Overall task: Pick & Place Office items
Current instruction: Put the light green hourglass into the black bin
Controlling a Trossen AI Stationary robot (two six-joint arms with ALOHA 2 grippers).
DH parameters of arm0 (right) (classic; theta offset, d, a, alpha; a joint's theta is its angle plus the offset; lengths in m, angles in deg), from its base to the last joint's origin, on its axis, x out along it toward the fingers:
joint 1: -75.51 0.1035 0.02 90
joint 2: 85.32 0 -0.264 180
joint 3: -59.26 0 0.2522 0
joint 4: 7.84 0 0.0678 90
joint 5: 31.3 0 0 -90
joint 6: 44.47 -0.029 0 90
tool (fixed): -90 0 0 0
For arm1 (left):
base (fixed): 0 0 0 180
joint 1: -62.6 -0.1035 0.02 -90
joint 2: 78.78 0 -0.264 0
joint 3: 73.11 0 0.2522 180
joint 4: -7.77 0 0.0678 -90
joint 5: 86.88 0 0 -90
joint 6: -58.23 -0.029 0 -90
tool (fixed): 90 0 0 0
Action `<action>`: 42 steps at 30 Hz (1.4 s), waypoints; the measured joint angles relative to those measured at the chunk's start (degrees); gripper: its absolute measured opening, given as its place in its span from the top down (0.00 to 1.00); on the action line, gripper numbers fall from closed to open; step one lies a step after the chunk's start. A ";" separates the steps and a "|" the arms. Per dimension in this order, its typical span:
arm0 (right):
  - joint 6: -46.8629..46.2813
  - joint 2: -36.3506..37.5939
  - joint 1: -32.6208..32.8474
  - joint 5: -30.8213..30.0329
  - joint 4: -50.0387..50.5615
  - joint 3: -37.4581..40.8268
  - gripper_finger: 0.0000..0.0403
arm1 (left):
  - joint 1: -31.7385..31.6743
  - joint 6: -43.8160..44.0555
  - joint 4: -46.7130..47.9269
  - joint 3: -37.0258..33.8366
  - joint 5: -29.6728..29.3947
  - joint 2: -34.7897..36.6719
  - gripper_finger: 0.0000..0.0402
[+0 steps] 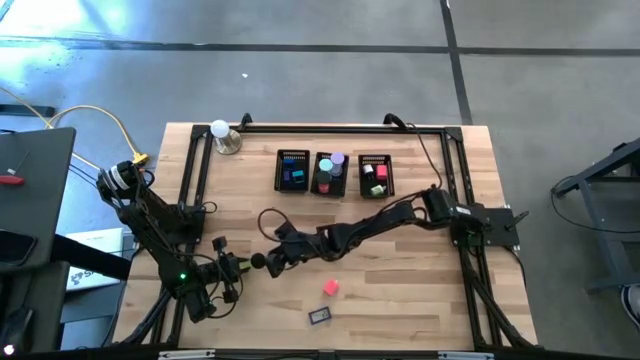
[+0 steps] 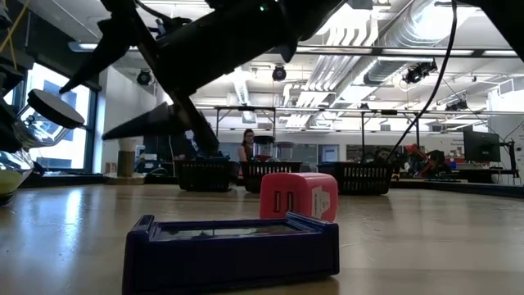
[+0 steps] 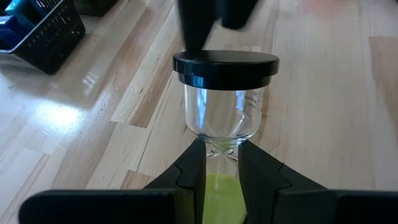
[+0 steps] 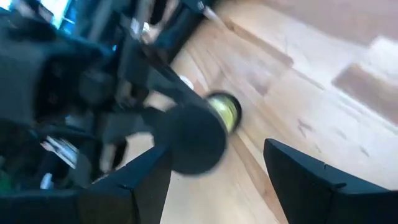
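My left gripper (image 1: pixel 238 268) near the table's front left is shut on a small hourglass (image 3: pixel 221 118) with clear glass, black end caps and yellow-green sand (image 3: pixel 219 194). The hourglass's free black cap (image 1: pixel 258 262) points toward the table's right. My right gripper (image 4: pixel 217 180) is open, and its fingers reach in from the right, still just short of that cap (image 4: pixel 189 140). A pink block (image 1: pixel 331 287) and a dark blue flat piece (image 1: pixel 320 316) lie on the table near the front edge. My left gripper pinches the hourglass at its narrow neck (image 3: pixel 221 152) between its two fingers (image 3: pixel 186 177). The fingers point along the hourglass. The bulb with the sand sits back between the fingers, and the empty bulb and the black cap (image 3: pixel 225 65) stick out past the fingertips.
Three black mesh bins (image 1: pixel 293 171), (image 1: pixel 331 174), (image 1: pixel 376 176) with small pieces stand at the far middle. A white ball on a metal base (image 1: pixel 221 130) stands at the far left. A black frame (image 1: pixel 340 128) runs around the table's edges.
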 joint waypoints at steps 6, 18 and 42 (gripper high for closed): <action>0.12 0.02 -0.46 1.05 -3.07 -0.07 0.40 | 0.00 0.00 0.00 0.00 0.00 0.00 0.83; 0.12 0.04 -0.47 0.42 -2.14 -0.07 0.40 | -0.76 -0.18 0.04 0.00 -0.07 0.00 0.83; 0.36 0.04 0.58 0.56 -2.40 -0.07 0.40 | -1.93 -1.66 -0.69 0.00 0.09 0.00 0.83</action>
